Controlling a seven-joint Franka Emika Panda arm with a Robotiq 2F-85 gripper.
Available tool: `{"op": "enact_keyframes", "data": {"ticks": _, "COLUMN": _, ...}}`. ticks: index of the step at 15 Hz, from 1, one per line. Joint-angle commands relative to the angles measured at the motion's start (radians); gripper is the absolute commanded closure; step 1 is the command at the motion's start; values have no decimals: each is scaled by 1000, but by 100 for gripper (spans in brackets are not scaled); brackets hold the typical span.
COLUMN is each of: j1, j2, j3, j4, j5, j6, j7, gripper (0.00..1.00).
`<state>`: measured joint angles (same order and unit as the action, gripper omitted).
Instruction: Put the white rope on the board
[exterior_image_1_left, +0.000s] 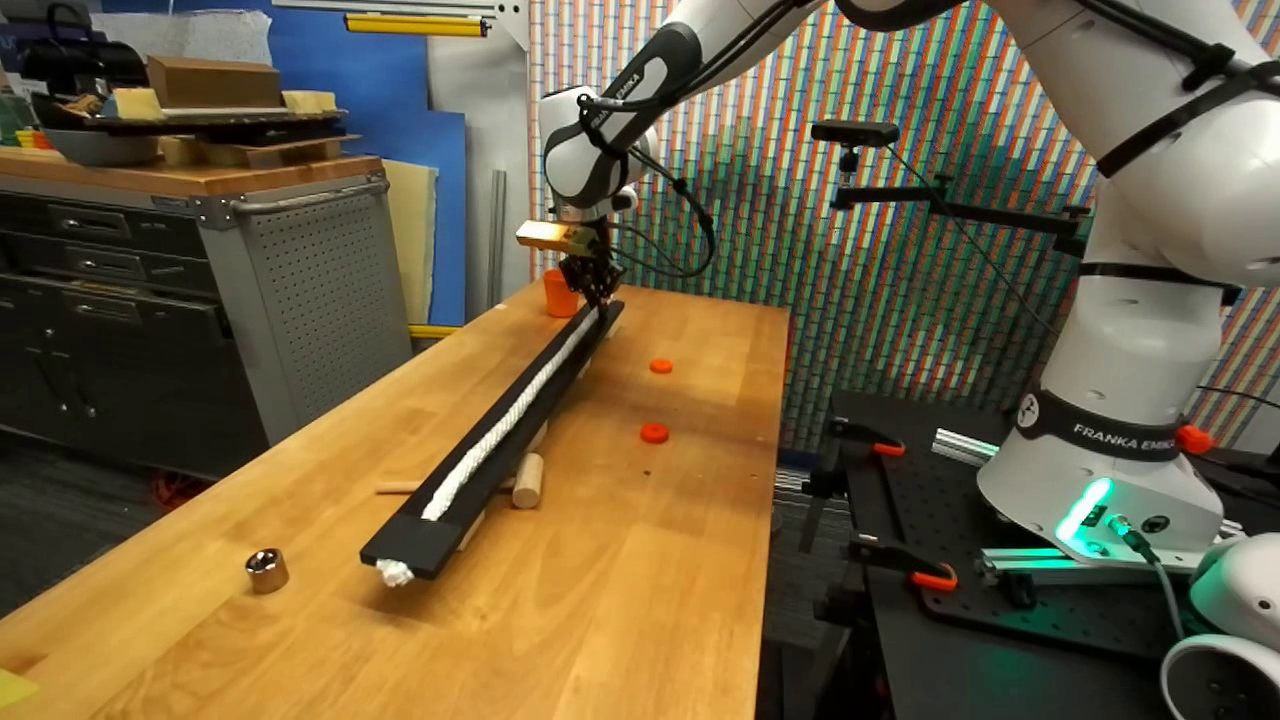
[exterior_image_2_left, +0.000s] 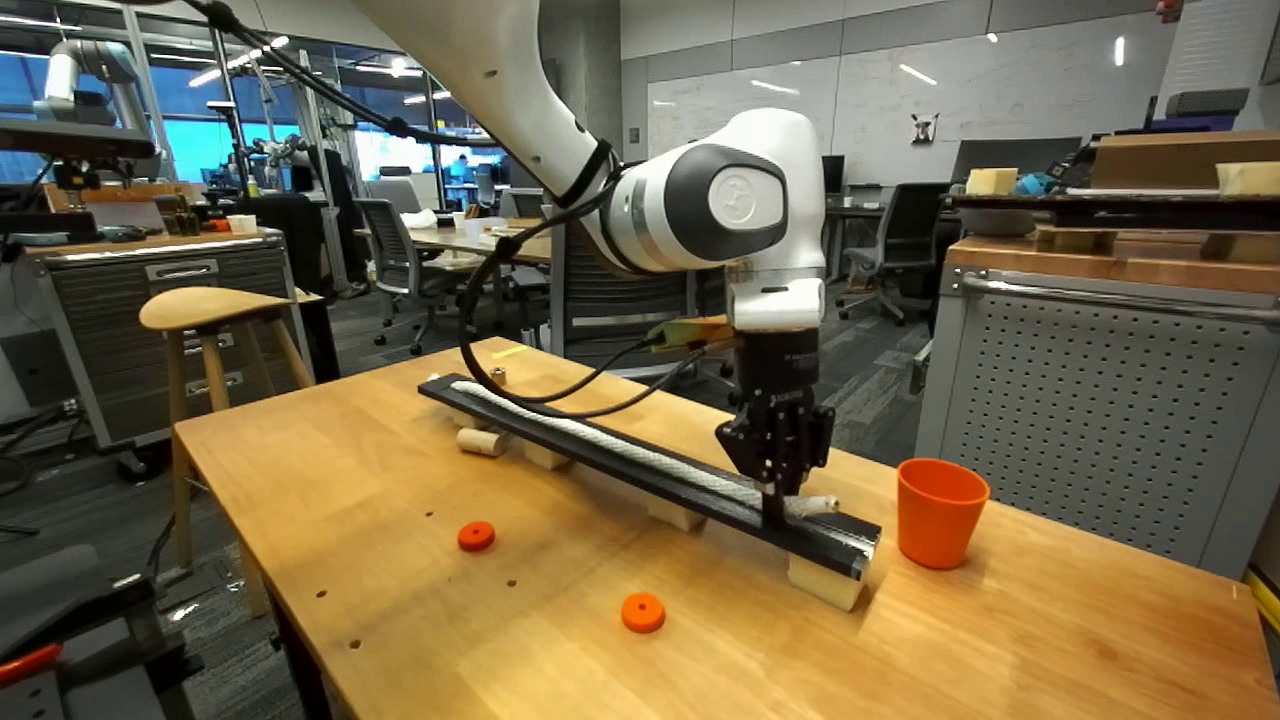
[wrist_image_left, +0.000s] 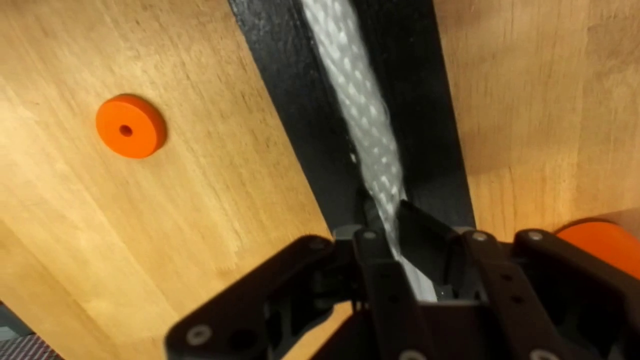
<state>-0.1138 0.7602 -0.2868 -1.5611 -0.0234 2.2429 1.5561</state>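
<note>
The white rope (exterior_image_1_left: 503, 424) lies lengthwise along the middle of the black board (exterior_image_1_left: 412, 540), as both exterior views show (exterior_image_2_left: 625, 445). At one end it passes under a black band, and a white tuft sticks out beyond the board. My gripper (exterior_image_2_left: 775, 505) points down at the opposite end of the board, its fingertips close to the surface. In the wrist view the fingers (wrist_image_left: 387, 212) are shut around the rope (wrist_image_left: 367, 115), which narrows between them. A short rope end sticks out past the fingers, slightly above the board (exterior_image_2_left: 850, 530).
Light wooden blocks (exterior_image_2_left: 825, 580) hold the board above the tabletop. An orange cup (exterior_image_2_left: 940, 512) stands beside the board's end near my gripper. Two orange discs (exterior_image_2_left: 643, 612) (exterior_image_2_left: 476, 536), a wooden dowel (exterior_image_1_left: 528, 480) and a metallic ring (exterior_image_1_left: 267, 570) lie on the table.
</note>
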Motion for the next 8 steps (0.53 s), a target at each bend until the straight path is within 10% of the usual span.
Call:
{"op": "enact_keyframes", "data": {"ticks": 1, "j1": 7, "j2": 43, "j3": -25, "j4": 64, "j5": -21, "j6": -38, "j7": 34, "gripper": 96}}
{"op": "enact_keyframes", "data": {"ticks": 5, "j1": -1, "j2": 55, "j3": -14, "j4": 87, "j5": -16, "j6": -67, "j7": 16, "gripper": 96}}
{"op": "enact_keyframes", "data": {"ticks": 6, "j1": -1, "j2": 59, "j3": -14, "j4": 93, "j5": -20, "j6": -82, "j7": 12, "gripper": 60}}
{"op": "enact_keyframes", "data": {"ticks": 8, "j1": -6, "j2": 64, "j3": -8, "j4": 105, "j5": -18, "j6": -93, "j7": 4, "gripper": 52}}
